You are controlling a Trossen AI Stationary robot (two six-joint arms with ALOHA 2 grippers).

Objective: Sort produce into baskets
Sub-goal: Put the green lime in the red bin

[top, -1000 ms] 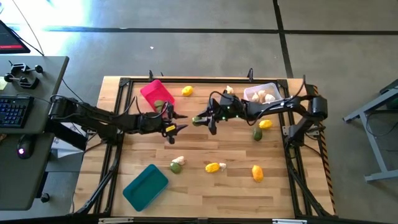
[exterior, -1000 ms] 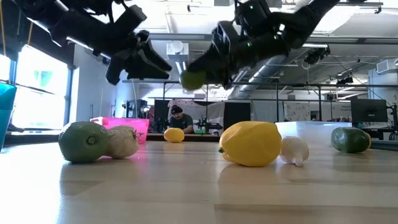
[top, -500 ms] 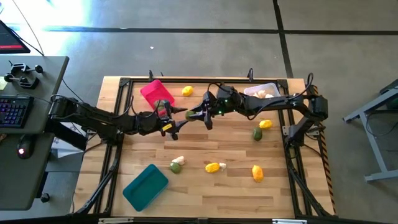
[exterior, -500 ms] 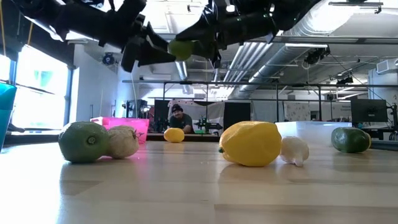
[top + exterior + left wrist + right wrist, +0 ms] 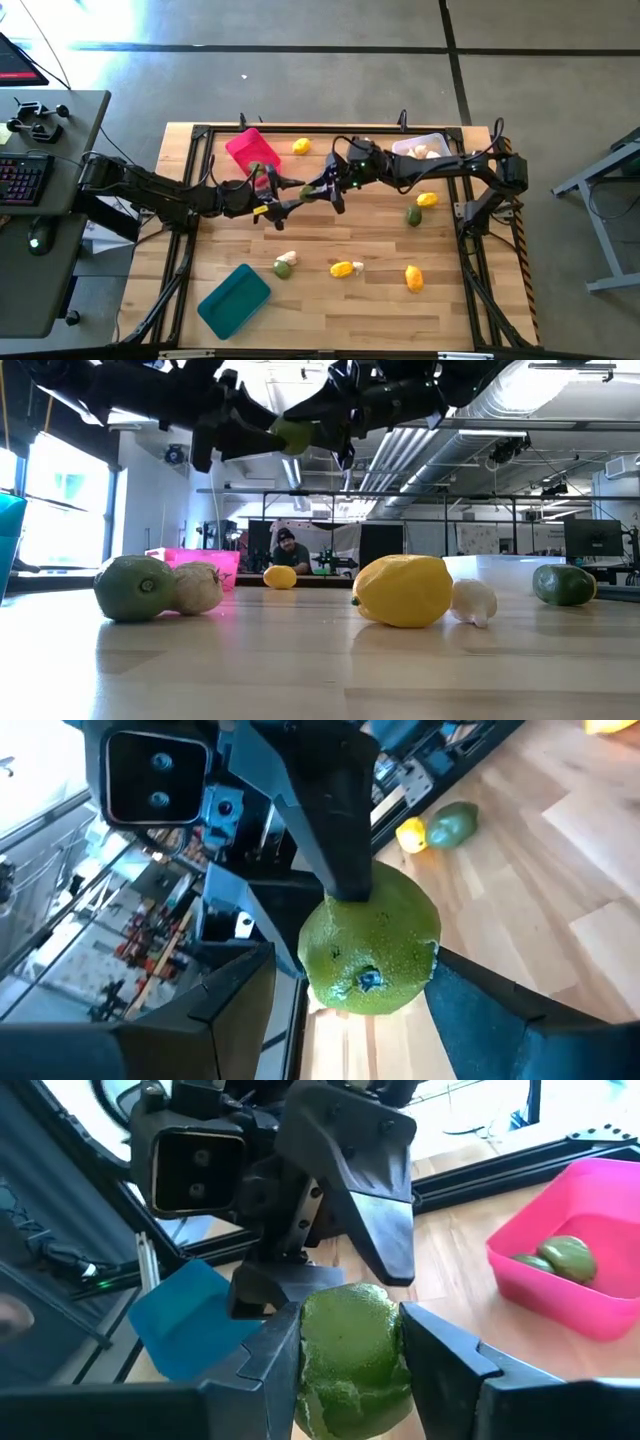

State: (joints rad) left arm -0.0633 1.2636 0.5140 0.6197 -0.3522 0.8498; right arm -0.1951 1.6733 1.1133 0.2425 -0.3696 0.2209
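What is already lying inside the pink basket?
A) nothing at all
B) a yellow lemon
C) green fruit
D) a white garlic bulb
C: the right wrist view shows rounded green fruit lying in the pink basket, and the high view shows a green spot in that basket too, with no yellow or white piece visible in it.

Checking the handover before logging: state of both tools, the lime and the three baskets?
right tool: shut on lime, above the table.
left tool: open, straddling lime.
lime: airborne, held by right tool.
pink basket: holds green pieces.
teal basket: empty.
whitish basket: holds white bulbs.
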